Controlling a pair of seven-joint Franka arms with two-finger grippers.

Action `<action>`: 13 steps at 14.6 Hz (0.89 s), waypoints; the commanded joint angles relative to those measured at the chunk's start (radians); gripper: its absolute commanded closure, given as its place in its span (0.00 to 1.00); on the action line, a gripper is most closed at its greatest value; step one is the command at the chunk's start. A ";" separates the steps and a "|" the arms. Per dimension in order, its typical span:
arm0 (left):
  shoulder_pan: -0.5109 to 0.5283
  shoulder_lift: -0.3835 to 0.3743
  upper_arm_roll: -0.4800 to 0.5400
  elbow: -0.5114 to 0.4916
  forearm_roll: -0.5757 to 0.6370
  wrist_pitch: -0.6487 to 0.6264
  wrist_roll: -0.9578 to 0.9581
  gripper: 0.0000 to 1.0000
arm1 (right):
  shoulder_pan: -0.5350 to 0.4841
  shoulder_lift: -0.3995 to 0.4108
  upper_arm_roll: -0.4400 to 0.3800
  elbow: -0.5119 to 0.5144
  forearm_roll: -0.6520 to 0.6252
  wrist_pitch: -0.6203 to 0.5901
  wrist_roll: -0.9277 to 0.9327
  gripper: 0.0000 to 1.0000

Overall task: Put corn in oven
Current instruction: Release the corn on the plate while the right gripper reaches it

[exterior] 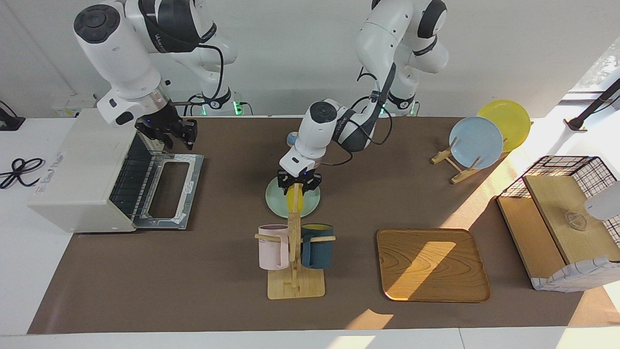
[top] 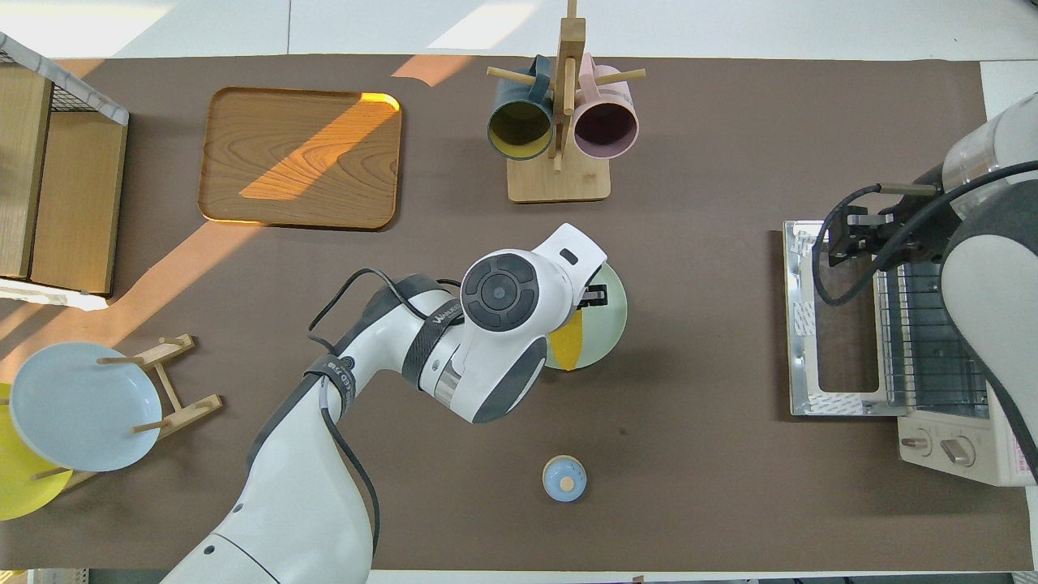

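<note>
While the left gripper (exterior: 298, 183) hangs over the pale green plate (exterior: 276, 199) near the middle of the table, it is closed on the corn (exterior: 294, 202), and the cob lies below the fingers with its long axis close to level and its free tip pointing across the plate. From overhead only one end of the corn (top: 570, 345) shows past the arm's wrist, over the plate's edge nearer the robots. The oven (exterior: 82, 169) sits at the right arm's end of the table, well apart from the plate, with its door (exterior: 169, 190) dropped flat and the wire rack (exterior: 131, 177) exposed. The relation that matters is this: the opening faces along the table toward the corn, so I judge the cob must travel sideways toward the right arm's end and likely be turned while lying level, long axis pointing into the mouth, to slide in over the rack. The right gripper (exterior: 167, 133) hovers over the hinge of the open door, far nearer the oven than the left; its fingers are apart. It holds nothing visible and seems to wait there.
</note>
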 commanded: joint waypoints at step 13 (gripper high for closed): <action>0.323 -0.259 0.065 0.047 0.038 -0.423 0.345 0.00 | 0.205 0.154 0.018 -0.095 -0.012 0.355 0.123 0.54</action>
